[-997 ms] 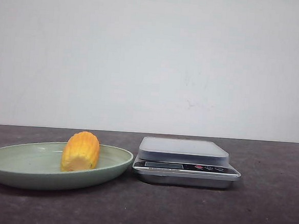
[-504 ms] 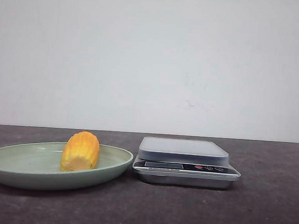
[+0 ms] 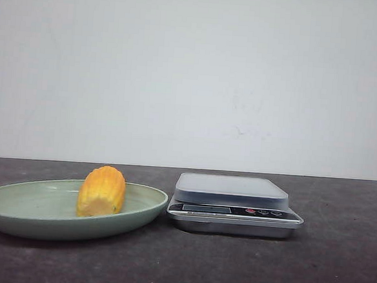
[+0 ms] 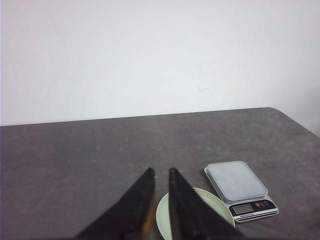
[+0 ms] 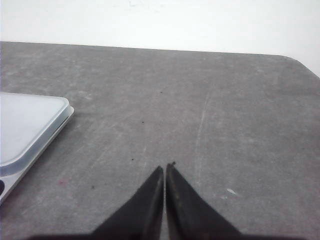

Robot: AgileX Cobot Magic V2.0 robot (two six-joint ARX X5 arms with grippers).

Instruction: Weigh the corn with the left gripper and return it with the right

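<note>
Dark grey table (image 3: pixel 335 268) fills the scene under a plain white wall (image 3: pixel 193 70). On it, a pale green plate (image 3: pixel 16 204) sits just beside a silver kitchen scale (image 3: pixel 234 205), platform bare. The corn (image 3: pixel 101 191) lies on its side in the plate, pale cut end facing the camera. Left gripper (image 4: pixel 161 172) hangs high above the plate, its 2 fingers slightly parted, nothing between them. Right gripper (image 5: pixel 165 168) hovers over bare table beside the scale, fingers pressed together.

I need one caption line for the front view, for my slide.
Stubby yellow-orange corn cob lying in a pale green plate, beside an empty silver kitchen scale.
</note>
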